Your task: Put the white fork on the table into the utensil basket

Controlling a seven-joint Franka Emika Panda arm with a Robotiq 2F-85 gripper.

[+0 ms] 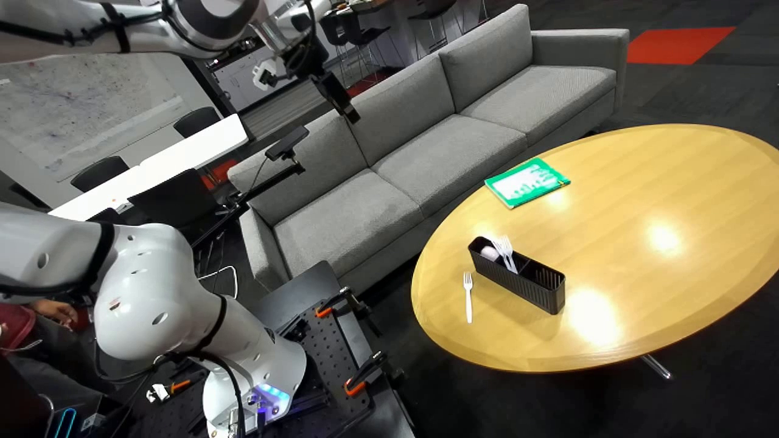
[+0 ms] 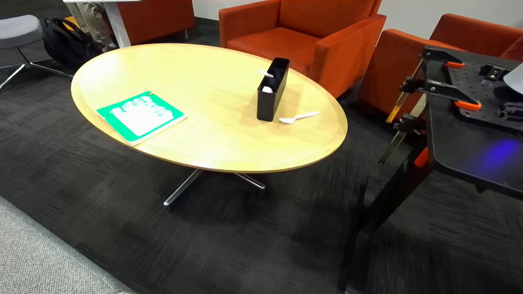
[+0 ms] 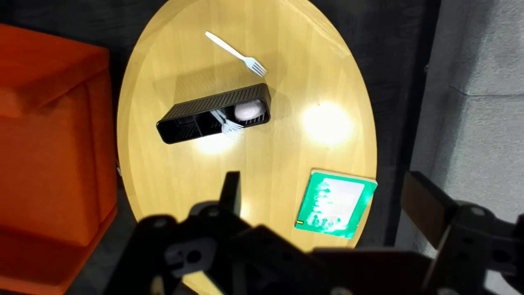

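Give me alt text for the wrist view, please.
White fork lying on an oval wooden table beside a black utensil basket, which holds white cutlery and a pale rounded item. Lower in the picture, the open gripper frames a green booklet.

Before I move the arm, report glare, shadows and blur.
In an exterior view, glare whitens the glossy yellowish wooden oval table, brightest beside the black oblong ribbed basket; in an exterior view, the rectangular green-and-white booklet looks partly washed out; in the wrist view, the basket's shadow falls toward the loose white plastic fork, and the black gripper is blurred.
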